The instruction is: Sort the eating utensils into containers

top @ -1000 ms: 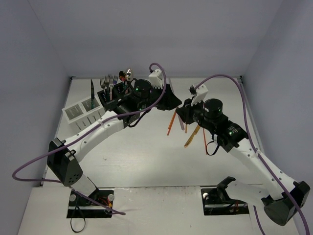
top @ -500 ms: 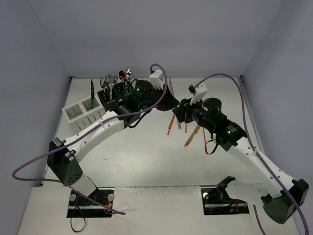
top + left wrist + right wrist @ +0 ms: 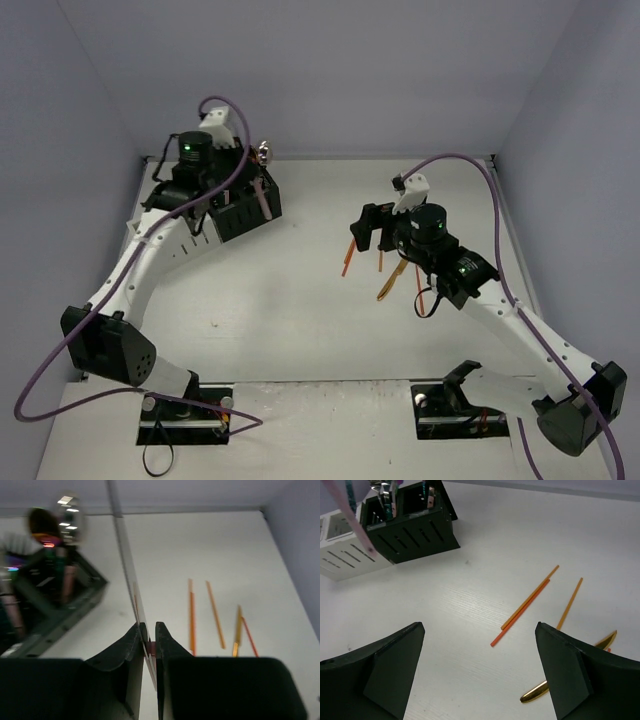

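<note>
**Sorting partly done: the left arm is delivering one piece while the right arm is hovering over the rest.**
The left gripper (image 3: 148, 627) is pinching, with its jaws nearly together, a pink-handled utensil (image 3: 125, 565) whose slim silver blade suggests a knife. It is holding the piece upright beside the black caddy (image 3: 240, 220), and whether it is over a compartment cannot be told. Forks and other stored utensils (image 3: 385, 492) are standing in that caddy; the white caddy (image 3: 342, 560) is sitting just beside it, its contents not discernible. The right gripper (image 3: 479, 630) is gaping wide and carrying nothing. Below it, at least three orange sticks (image 3: 527, 602) and a gold-headed utensil (image 3: 532, 695) are lying loose on the table (image 3: 300, 320), well apart from both caddies. By this showing, roughly the last third is awaiting collection.
</note>
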Action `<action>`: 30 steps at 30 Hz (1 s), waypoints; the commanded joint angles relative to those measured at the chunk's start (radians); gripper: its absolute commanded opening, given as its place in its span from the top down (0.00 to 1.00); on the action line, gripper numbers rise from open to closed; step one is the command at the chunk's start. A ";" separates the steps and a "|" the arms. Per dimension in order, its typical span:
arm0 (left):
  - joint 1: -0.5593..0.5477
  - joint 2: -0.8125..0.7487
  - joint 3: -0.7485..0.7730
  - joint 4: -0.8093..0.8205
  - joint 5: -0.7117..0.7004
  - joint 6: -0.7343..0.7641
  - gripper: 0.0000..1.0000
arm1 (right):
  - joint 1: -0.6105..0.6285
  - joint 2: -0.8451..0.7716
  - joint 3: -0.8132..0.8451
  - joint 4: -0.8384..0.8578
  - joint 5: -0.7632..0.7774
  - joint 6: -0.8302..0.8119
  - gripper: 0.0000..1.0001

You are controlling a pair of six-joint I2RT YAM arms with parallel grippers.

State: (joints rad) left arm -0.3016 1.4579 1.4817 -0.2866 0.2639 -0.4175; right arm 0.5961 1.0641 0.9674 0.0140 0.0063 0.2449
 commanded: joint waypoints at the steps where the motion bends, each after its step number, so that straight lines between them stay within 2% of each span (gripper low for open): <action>1: 0.157 -0.027 0.095 -0.024 -0.031 0.166 1.00 | -0.009 0.001 -0.013 0.010 0.100 0.053 0.09; 10: 0.388 0.177 0.228 -0.042 -0.045 0.275 1.00 | -0.029 -0.011 -0.052 -0.050 0.123 0.082 0.08; 16: 0.414 0.307 0.276 -0.087 -0.049 0.326 1.00 | -0.051 -0.020 -0.074 -0.075 0.124 0.108 0.08; 25: 0.415 0.345 0.228 -0.121 -0.090 0.355 1.00 | -0.100 -0.011 -0.110 -0.105 0.128 0.156 0.08; 26: 0.415 0.346 0.226 -0.128 -0.097 0.358 0.98 | -0.104 -0.005 -0.113 -0.106 0.126 0.162 0.08; 30: 0.415 0.335 0.226 -0.170 -0.109 0.359 0.79 | -0.116 0.021 -0.118 -0.112 0.118 0.175 0.08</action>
State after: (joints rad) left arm 0.1173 1.8568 1.6945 -0.4343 0.1786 -0.0835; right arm 0.4926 1.0650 0.8439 -0.1265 0.1089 0.3919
